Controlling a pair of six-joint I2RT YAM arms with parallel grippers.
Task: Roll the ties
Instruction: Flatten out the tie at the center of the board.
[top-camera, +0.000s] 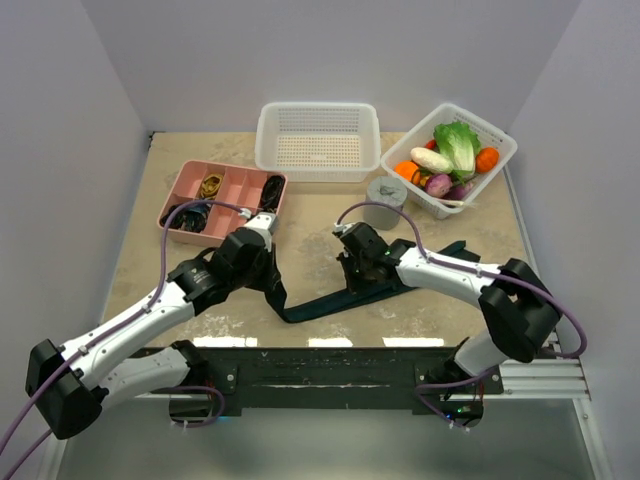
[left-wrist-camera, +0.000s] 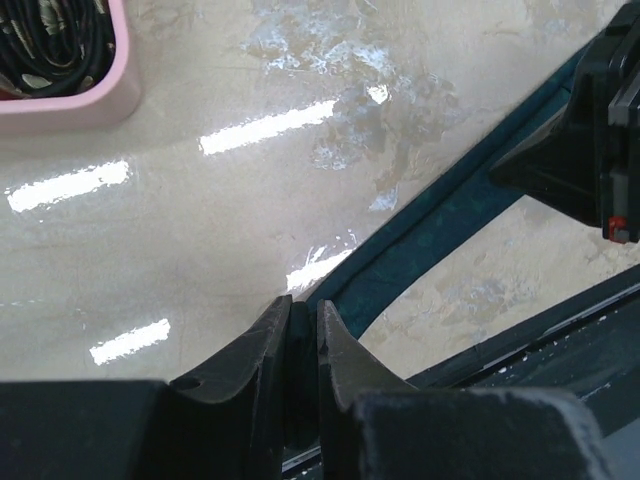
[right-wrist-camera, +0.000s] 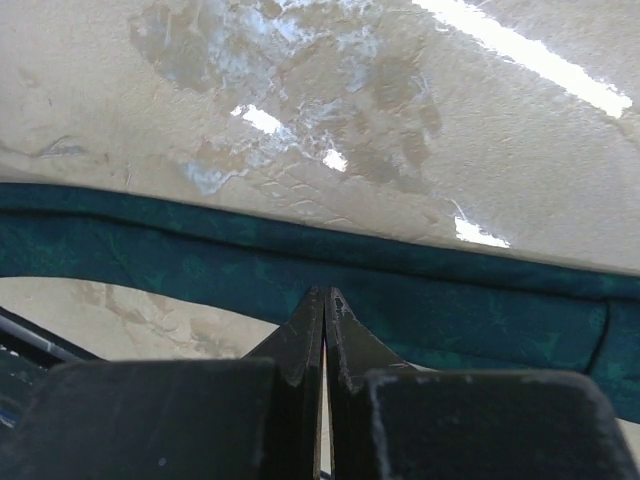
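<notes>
A dark teal tie (top-camera: 318, 305) lies as a long band across the front middle of the table, running up and right to its far end near the right arm. My left gripper (top-camera: 275, 298) is at the tie's left end. In the left wrist view it (left-wrist-camera: 303, 305) is shut on the tie (left-wrist-camera: 450, 210), with dark fabric pinched between the fingers. My right gripper (top-camera: 362, 280) sits over the tie's middle. In the right wrist view it (right-wrist-camera: 326, 292) is shut, tips down at the near edge of the tie (right-wrist-camera: 480, 300), with nothing seen between them.
A pink divided tray (top-camera: 180, 200) with black cords stands at the back left; its corner (left-wrist-camera: 70, 105) also shows in the left wrist view. A white basket (top-camera: 318, 172), a clear bin of vegetables (top-camera: 500, 150) and a grey cylinder (top-camera: 386, 192) stand at the back.
</notes>
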